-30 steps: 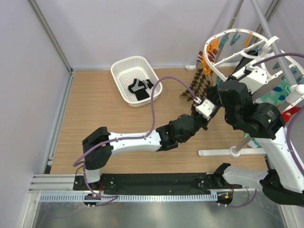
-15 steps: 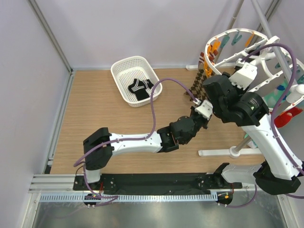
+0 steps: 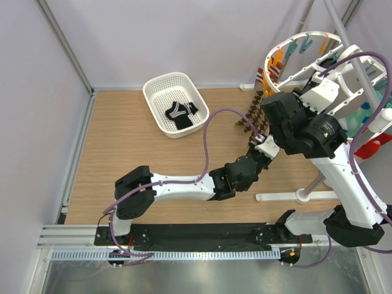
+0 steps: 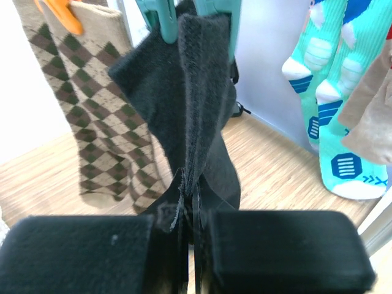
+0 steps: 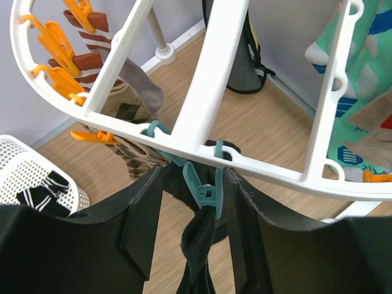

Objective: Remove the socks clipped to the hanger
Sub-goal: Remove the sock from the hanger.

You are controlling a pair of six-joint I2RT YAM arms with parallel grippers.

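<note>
On my far left, the wall edge and a broad stretch of bare wooden table point(image 3: 135, 141) give free room. The white basket point(image 3: 153, 107) sits toward the back with a striped black sock point(image 3: 179, 114) in it. Further right, my left gripper point(image 4: 193, 239) is clamped tight on the lower end of the black sock point(image 4: 196, 92). That sock hangs straight above it from teal pegs point(image 4: 162, 18), with the diamond-checked sock point(image 4: 92, 122) close on its left and the teal sock point(image 4: 334, 110) apart on its right. My right gripper point(image 5: 195, 208) is higher, fingers spread to either side of one of those pegs, just under the hanger point(image 5: 208, 79) rim. Below, the stand foot point(image 3: 282, 197) hems me in.
</note>
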